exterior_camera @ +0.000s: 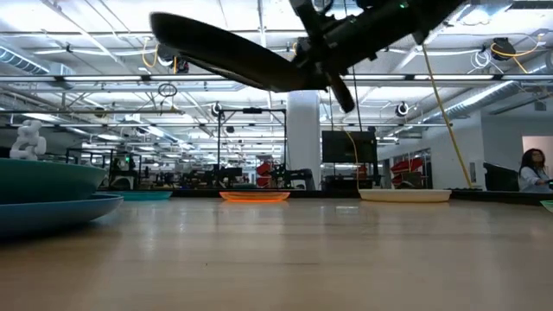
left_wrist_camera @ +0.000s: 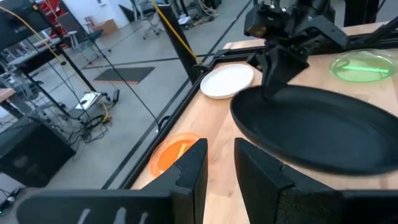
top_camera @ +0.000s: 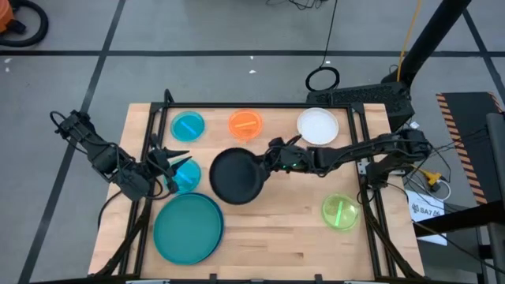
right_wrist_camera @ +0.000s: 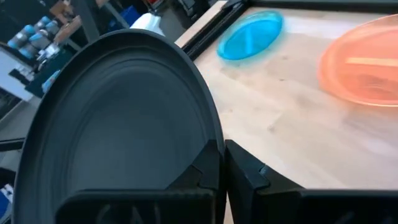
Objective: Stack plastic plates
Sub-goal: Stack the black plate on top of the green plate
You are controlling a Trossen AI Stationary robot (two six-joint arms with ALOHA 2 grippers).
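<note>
The black plate (top_camera: 235,177) is in the air over the table's middle, held by my right gripper (top_camera: 267,162), which is shut on it. The low view shows the black plate (exterior_camera: 225,52) tilted, well above the wood. My left gripper (top_camera: 172,162) is open at the table's left, beside a small cyan plate (top_camera: 188,175), with nothing between its fingers (left_wrist_camera: 221,158). The large teal plate (top_camera: 188,229) lies near the near-left corner, on top of a blue plate (exterior_camera: 52,212). Along the far edge lie a second cyan plate (top_camera: 188,126), the orange plate (top_camera: 245,124) and the white plate (top_camera: 317,126). The lime green plate (top_camera: 340,211) lies at the right. My right gripper pinches the black plate's rim (right_wrist_camera: 211,134) on the side toward the table's right, one finger (right_wrist_camera: 245,171) under the rim and the other over it. The fingers come roughly level from the table's right. The plate is lifted clear and tilted, reaching away from the fingers toward the left.
A black metal frame (top_camera: 359,118) runs along the table's far, left and right edges. Bare wood (top_camera: 276,237) lies between the teal and lime green plates. A person (exterior_camera: 531,168) sits far off in the room behind.
</note>
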